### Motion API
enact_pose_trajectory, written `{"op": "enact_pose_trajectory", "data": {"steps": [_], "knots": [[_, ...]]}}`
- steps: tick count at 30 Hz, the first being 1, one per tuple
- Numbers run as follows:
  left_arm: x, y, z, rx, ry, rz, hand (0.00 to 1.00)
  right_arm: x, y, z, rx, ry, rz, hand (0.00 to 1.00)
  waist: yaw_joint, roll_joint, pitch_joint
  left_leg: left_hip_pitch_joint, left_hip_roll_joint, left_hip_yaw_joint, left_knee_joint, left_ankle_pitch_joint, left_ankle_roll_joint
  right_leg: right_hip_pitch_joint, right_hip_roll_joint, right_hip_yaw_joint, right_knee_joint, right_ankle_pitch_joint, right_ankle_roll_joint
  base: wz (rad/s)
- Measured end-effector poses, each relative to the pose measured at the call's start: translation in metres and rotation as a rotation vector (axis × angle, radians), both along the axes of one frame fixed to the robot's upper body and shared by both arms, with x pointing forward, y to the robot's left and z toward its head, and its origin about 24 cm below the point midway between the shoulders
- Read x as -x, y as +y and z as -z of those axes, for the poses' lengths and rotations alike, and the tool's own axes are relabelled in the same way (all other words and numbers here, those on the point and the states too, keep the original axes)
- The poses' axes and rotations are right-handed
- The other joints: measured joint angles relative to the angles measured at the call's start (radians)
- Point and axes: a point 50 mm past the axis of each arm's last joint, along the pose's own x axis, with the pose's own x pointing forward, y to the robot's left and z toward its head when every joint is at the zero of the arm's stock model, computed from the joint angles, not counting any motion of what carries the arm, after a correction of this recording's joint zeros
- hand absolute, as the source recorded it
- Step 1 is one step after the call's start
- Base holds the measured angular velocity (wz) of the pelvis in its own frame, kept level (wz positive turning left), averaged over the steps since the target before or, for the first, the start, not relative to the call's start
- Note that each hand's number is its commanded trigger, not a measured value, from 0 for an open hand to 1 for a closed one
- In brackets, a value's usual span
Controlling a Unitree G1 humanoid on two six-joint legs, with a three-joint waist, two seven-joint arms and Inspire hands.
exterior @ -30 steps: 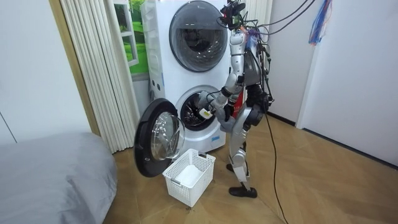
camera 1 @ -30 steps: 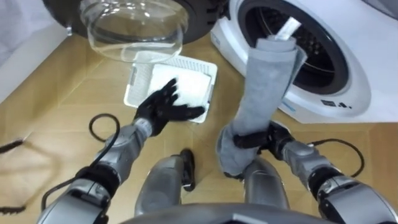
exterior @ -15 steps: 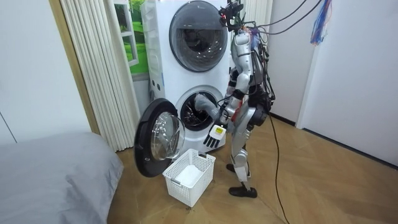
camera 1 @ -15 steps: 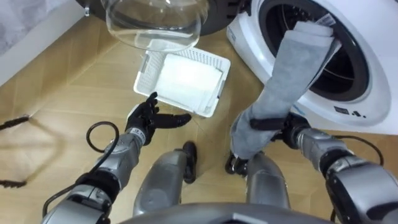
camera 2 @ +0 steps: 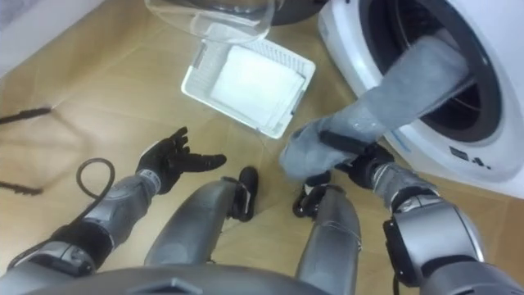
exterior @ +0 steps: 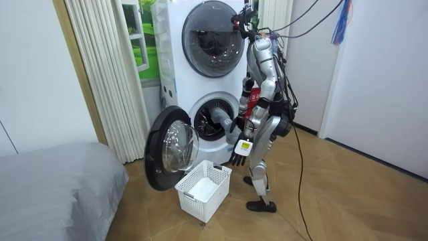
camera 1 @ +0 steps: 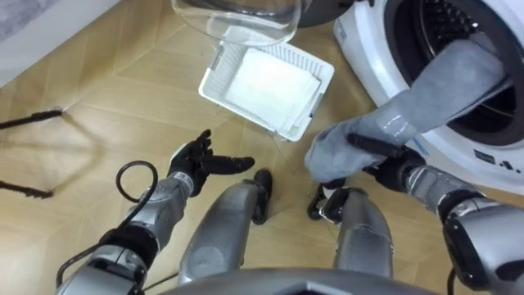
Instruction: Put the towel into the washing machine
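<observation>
R hand grips towel, far end inside washer.

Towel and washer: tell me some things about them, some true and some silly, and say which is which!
1. The towel reaches into the washer. True.
2. The right hand is shut on the towel. True.
3. The left hand holds the basket. False: it is open above the floor, apart from the basket.
4. The washer's door is closed. False: it stands open.
</observation>
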Motion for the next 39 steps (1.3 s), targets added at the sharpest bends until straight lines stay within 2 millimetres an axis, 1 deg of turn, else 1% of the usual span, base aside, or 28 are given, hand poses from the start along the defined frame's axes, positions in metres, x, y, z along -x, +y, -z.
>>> {"op": "enact_pose_trajectory", "data": {"steps": [3, 7, 10, 11, 13, 16, 19, 21, 22, 23, 24, 27, 28, 30, 34, 36, 39], "knots": [[0.0, -0.001, -0.002, 0.008, -0.009, -0.008, 0.0, 0.001, -0.002, -0.001, -0.057, -0.013, 0.074, 1.0, 0.002, 0.002, -0.0005, -0.025, -0.005, -0.002, 0.02, 0.0, 0.0, -0.021, -0.012, -0.002, 0.022, -0.008, -0.002, 0.11], [-0.001, -0.002, -0.004, 0.017, -0.017, -0.008, 0.0, 0.0, -0.004, -0.002, -0.123, -0.036, 0.16, 1.0, 0.003, 0.002, -0.0007, -0.054, -0.005, -0.001, 0.043, -0.002, 0.001, -0.045, -0.016, -0.006, 0.038, -0.008, -0.004, 0.05], [0.004, -0.001, -0.004, 0.021, -0.009, -0.028, 0.0, 0.0, -0.004, -0.002, -0.205, -0.059, 0.257, 1.0, 0.002, 0.003, -0.0009, -0.06, -0.005, 0.004, 0.06, -0.008, 0.002, -0.051, -0.017, 0.0, 0.052, -0.009, -0.005, -0.01], [0.006, -0.002, -0.004, 0.026, -0.009, -0.035, 0.0, -0.001, -0.005, -0.003, -0.223, -0.073, 0.286, 1.0, 0.0, 0.006, -0.0028, -0.067, -0.002, 0.005, 0.073, -0.011, 0.003, -0.055, -0.017, 0.001, 0.058, -0.01, -0.006, 0.0], [0.008, -0.005, -0.004, 0.026, -0.012, -0.025, 0.0, -0.003, -0.008, -0.006, -0.248, -0.096, 0.331, 1.0, 0.003, 0.006, -0.0031, -0.079, -0.003, 0.008, 0.087, -0.015, 0.005, -0.068, -0.017, 0.007, 0.073, -0.012, -0.006, 0.0], [0.011, -0.007, -0.005, 0.021, -0.018, -0.023, 0.0, -0.011, -0.009, -0.011, -0.285, -0.131, 0.392, 1.0, 0.003, 0.004, -0.0045, -0.091, -0.01, 0.012, 0.096, -0.015, 0.005, -0.084, -0.033, 0.009, 0.094, -0.016, -0.01, 0.04], [0.015, -0.007, -0.006, 0.004, -0.022, -0.038, 0.0, -0.024, -0.011, -0.022, -0.299, -0.177, 0.421, 1.0, 0.001, 0.0, -0.005, -0.098, -0.015, 0.033, 0.106, -0.016, 0.007, -0.108, -0.044, 0.031, 0.118, -0.019, -0.01, -0.07], [0.014, -0.006, -0.008, -0.004, -0.036, -0.048, 0.0, -0.034, -0.014, -0.031, -0.306, -0.208, 0.445, 1.0, -0.001, -0.008, -0.0058, -0.104, -0.016, 0.042, 0.112, -0.016, 0.009, -0.12, -0.046, 0.041, 0.126, -0.018, -0.011, -0.07], [0.015, -0.005, -0.009, -0.007, -0.039, -0.048, 0.0, -0.036, -0.014, -0.032, -0.306, -0.211, 0.448, 1.0, -0.002, -0.01, -0.0073, -0.105, -0.015, 0.043, 0.114, -0.016, 0.009, -0.12, -0.045, 0.041, 0.126, -0.017, -0.012, -0.05], [0.015, -0.001, -0.011, -0.014, -0.048, -0.05, 0.0, -0.038, -0.015, -0.034, -0.311, -0.218, 0.458, 1.0, -0.004, -0.02, -0.0124, -0.108, -0.015, 0.043, 0.117, -0.018, 0.011, -0.124, -0.046, 0.042, 0.129, -0.017, -0.012, 0.0], [0.016, 0.002, -0.013, -0.024, -0.062, -0.06, 0.0, -0.041, -0.016, -0.038, -0.32, -0.231, 0.47, 1.0, -0.007, -0.033, -0.0137, -0.11, -0.016, 0.045, 0.121, -0.019, 0.013, -0.127, -0.047, 0.045, 0.134, -0.017, -0.011, 0.0], [0.018, 0.008, -0.016, -0.043, -0.073, -0.089, 0.0, -0.051, -0.022, -0.05, -0.343, -0.28, 0.504, 1.0, -0.023, -0.052, -0.0145, -0.11, -0.017, 0.046, 0.136, -0.023, 0.019, -0.124, -0.051, 0.046, 0.141, -0.016, -0.007, 0.0], [0.019, 0.009, -0.016, -0.047, -0.073, -0.091, 0.0, -0.054, -0.023, -0.053, -0.346, -0.289, 0.506, 1.0, -0.028, -0.056, -0.0145, -0.109, -0.018, 0.046, 0.138, -0.023, 0.02, -0.122, -0.051, 0.046, 0.141, -0.015, -0.006, 0.0], [0.02, 0.009, -0.016, -0.049, -0.071, -0.087, 0.0, -0.059, -0.031, -0.063, -0.347, -0.321, 0.525, 1.0, -0.04, -0.065, -0.0163, -0.108, -0.018, 0.047, 0.147, -0.026, 0.026, -0.117, -0.051, 0.046, 0.141, -0.012, 0.0, 0.0], [0.02, 0.011, -0.016, -0.074, -0.07, -0.089, 0.0, -0.065, -0.038, -0.073, -0.351, -0.35, 0.555, 1.0, -0.055, -0.079, -0.0167, -0.105, -0.02, 0.058, 0.156, -0.03, 0.036, -0.116, -0.051, 0.053, 0.144, -0.008, 0.006, -0.06], [0.019, 0.015, -0.017, -0.093, -0.076, -0.091, 0.0, -0.067, -0.04, -0.076, -0.35, -0.349, 0.573, 1.0, -0.057, -0.091, -0.0167, -0.105, -0.019, 0.059, 0.16, -0.032, 0.039, -0.115, -0.052, 0.053, 0.145, -0.008, 0.006, -0.02], [0.02, 0.018, -0.017, -0.113, -0.071, -0.113, 0.0, -0.072, -0.042, -0.083, -0.353, -0.355, 0.596, 1.0, -0.063, -0.094, -0.0159, -0.105, -0.019, 0.059, 0.161, -0.032, 0.04, -0.112, -0.056, 0.051, 0.144, -0.008, 0.008, 0.01]]}}
